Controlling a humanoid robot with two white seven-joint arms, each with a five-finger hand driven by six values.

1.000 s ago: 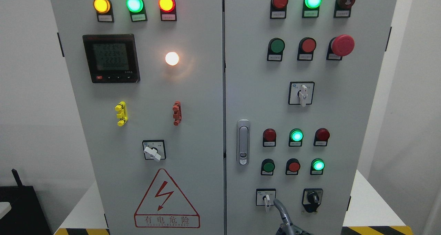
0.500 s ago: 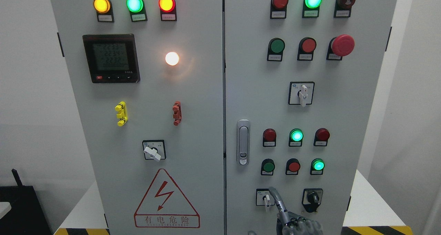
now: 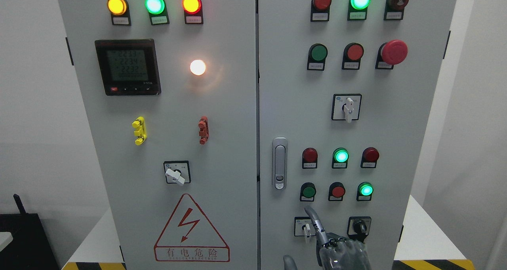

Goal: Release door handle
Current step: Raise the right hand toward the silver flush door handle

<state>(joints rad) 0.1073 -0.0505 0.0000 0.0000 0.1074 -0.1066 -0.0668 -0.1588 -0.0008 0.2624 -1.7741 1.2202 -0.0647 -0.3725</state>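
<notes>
The silver door handle [image 3: 279,163] sits upright in its recess at the left edge of the cabinet's right door [image 3: 396,143], with a round lock at its lower end. My right hand [image 3: 340,251] comes up from the bottom edge, below and to the right of the handle. Its index finger [image 3: 315,222] points up and left in front of a small white rotary switch [image 3: 305,227], the thumb [image 3: 289,262] sticks out to the left, and the other fingers are curled. It holds nothing and is apart from the handle. The left arm is out of view.
The grey cabinet has a left door [image 3: 222,103] with a meter [image 3: 128,67], lamps and a warning triangle [image 3: 191,230]. The right door carries push buttons, lit lamps, a red mushroom button [image 3: 394,51] and a black rotary switch [image 3: 359,227] beside my hand.
My right hand has risen from the bottom edge and shifted slightly left. More of the hand and the thumb now show. The index fingertip is closer to the handle.
</notes>
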